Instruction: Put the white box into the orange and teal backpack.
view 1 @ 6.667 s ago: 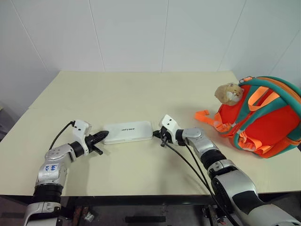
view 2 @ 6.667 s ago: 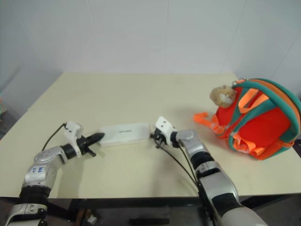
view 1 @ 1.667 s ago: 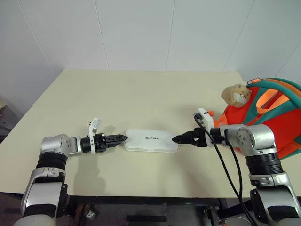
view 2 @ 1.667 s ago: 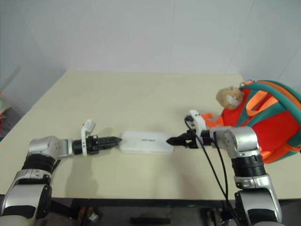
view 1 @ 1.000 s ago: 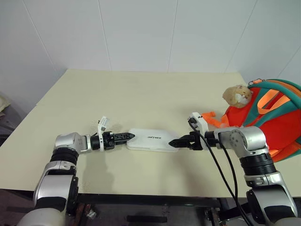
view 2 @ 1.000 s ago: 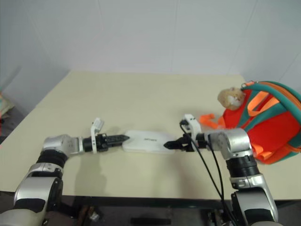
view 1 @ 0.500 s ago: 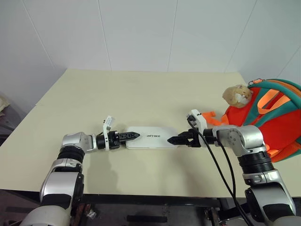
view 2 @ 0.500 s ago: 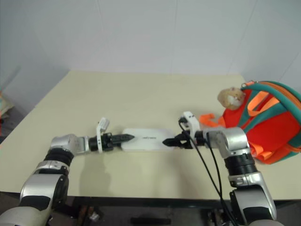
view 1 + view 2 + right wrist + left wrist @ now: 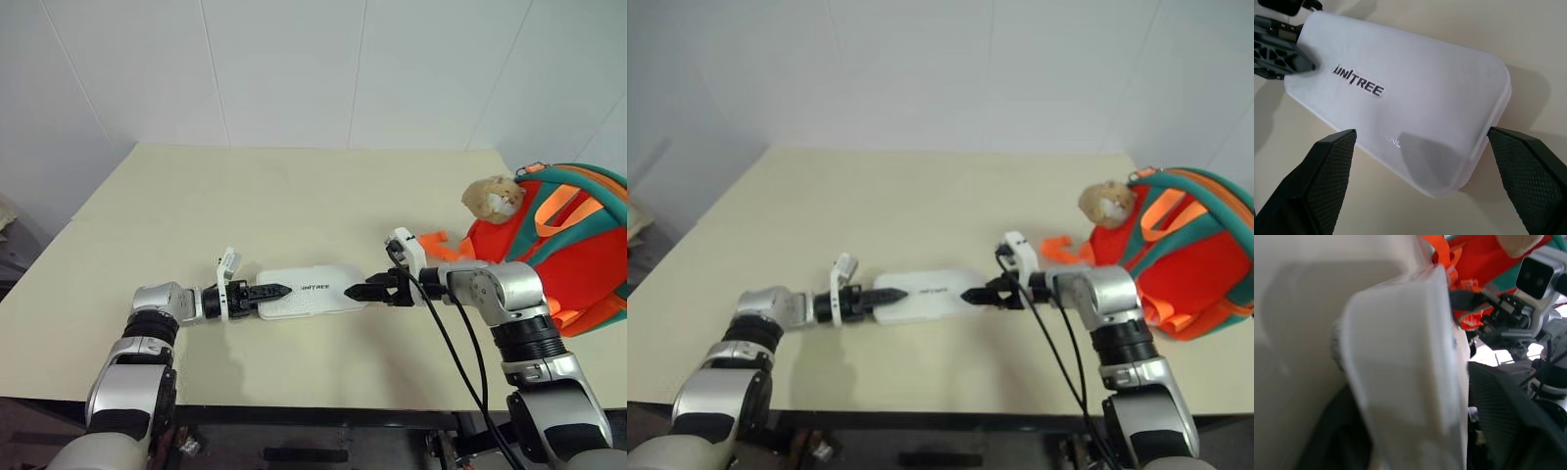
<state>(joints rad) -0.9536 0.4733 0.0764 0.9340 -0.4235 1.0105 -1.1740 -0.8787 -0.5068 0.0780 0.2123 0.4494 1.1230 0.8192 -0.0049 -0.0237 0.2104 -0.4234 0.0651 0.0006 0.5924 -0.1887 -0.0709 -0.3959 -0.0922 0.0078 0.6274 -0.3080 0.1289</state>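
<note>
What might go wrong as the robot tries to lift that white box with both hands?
The white box is pinched only at its left end, so it may slip or tilt. The right gripper stands wide open around its end, not yet clamped. The left gripper overlaps only the box's near end. The orange and teal backpack sits at the table's far right, a long carry.

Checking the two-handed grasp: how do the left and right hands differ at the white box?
The left hand has one finger lying over the white box top at its end; the right hand stands open, its fingers either side of the opposite end. Both point inward along the box.
</note>
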